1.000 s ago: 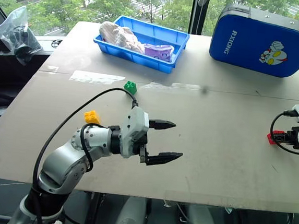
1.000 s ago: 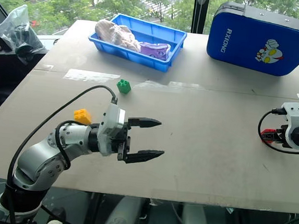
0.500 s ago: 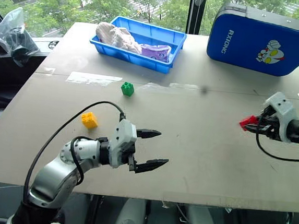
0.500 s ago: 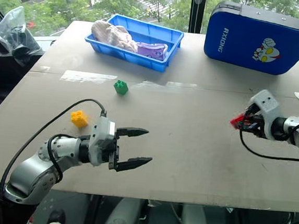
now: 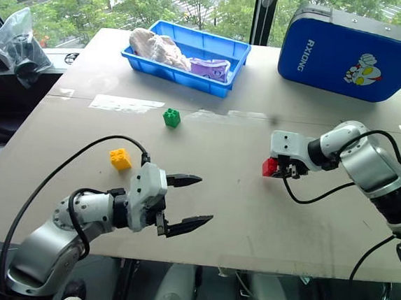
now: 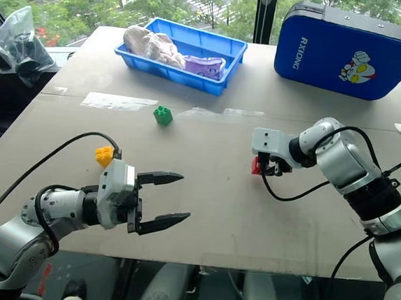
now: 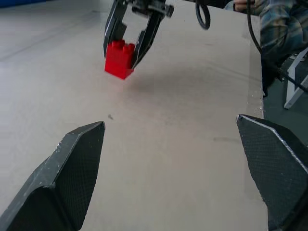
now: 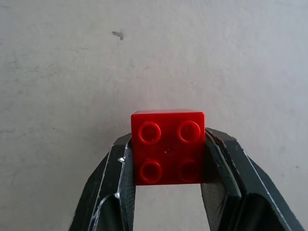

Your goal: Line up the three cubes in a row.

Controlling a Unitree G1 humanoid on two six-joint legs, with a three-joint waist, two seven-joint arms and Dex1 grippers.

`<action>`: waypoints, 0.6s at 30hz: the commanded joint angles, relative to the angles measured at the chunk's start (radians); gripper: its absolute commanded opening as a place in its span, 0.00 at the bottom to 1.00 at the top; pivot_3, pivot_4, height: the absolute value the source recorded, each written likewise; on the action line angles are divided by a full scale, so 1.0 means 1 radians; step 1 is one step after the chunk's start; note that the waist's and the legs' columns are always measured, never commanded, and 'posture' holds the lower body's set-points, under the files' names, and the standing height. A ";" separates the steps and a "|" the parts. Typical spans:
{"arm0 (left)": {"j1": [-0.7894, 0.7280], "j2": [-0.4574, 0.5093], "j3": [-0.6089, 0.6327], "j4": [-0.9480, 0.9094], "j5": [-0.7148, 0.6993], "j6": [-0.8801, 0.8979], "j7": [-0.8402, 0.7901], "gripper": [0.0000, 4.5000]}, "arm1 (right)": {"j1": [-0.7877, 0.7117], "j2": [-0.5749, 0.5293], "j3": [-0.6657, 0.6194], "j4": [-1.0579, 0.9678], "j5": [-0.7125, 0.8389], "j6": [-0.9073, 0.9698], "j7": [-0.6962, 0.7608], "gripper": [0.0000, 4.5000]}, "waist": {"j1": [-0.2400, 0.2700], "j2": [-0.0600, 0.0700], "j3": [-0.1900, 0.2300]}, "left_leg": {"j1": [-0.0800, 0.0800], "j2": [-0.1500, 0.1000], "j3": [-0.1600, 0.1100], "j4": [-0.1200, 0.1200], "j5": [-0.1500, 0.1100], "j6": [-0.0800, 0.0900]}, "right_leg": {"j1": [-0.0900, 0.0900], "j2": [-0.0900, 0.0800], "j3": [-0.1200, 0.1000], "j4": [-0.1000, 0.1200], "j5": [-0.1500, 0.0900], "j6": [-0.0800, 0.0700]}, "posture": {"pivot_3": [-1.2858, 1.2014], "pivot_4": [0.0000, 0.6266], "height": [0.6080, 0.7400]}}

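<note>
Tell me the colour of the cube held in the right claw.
Red. The cube shows best in the right wrist view, clamped between the right claw fingers.

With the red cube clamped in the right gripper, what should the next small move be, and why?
Probably carry it further toward the robot's left and lower it to the table. The right gripper is shut on the red cube, which the left wrist view shows lifted and tilted. The green cube and yellow-orange cube lie well to its left, so the row forms there.

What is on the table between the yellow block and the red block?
Nothing: in the left eye view, bare table runs from the yellow block to the red block, which the right tool holds.
</note>
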 commanded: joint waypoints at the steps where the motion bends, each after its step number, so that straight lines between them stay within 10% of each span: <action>1: -0.002 0.029 0.056 -0.032 -0.051 0.036 0.002 1.00 | -0.049 0.018 -0.004 0.033 -0.030 -0.021 0.056 0.29 | -0.002 0.000 0.000 | 0.000 0.000 0.000 0.000 0.000 0.000 | 0.000 0.000 0.000 0.000 0.000 0.000 | 0.52 0.24 1.00; 18: -0.002 0.040 0.067 -0.047 -0.066 0.068 0.033 1.00 | -0.101 0.155 0.003 0.118 -0.110 0.012 0.097 0.29 | -0.011 0.000 0.000 | 0.001 0.000 0.000 0.000 0.000 0.000 | -0.001 0.000 0.000 0.001 0.000 -0.001 | 0.52 0.24 1.00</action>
